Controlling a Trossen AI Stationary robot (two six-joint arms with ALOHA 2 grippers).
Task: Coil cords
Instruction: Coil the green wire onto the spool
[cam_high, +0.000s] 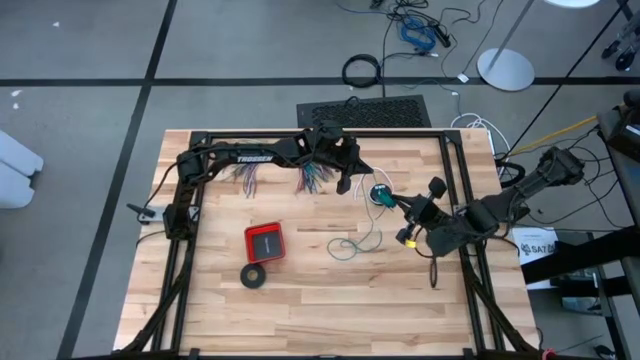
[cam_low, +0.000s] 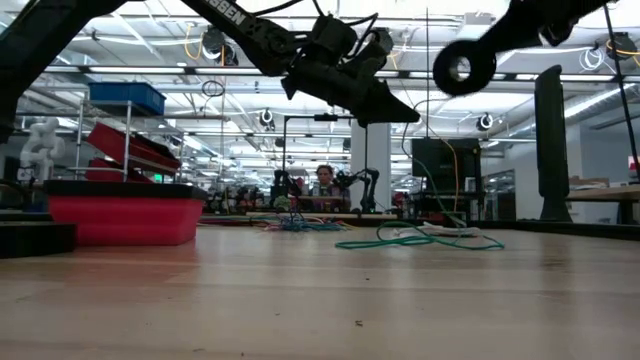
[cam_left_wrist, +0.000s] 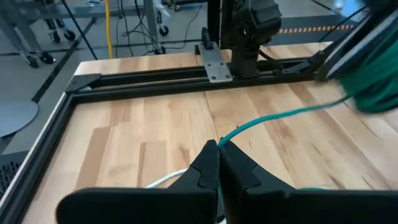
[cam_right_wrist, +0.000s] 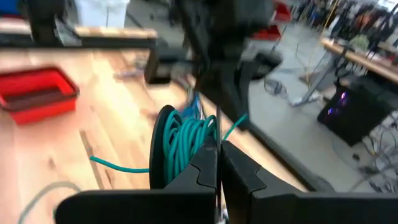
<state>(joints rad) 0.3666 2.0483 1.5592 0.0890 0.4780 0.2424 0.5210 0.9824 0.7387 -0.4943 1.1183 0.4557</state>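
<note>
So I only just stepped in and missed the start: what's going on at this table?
Two robot arms are winding up cords. The right pincer is shut on a coil of green wire, held up above the table. The left pincer is shut on the loose green strand leading away from that coil. More green wire and a white cord still trail loose on the table. A red box and a black ring sit untouched nearby.
</note>
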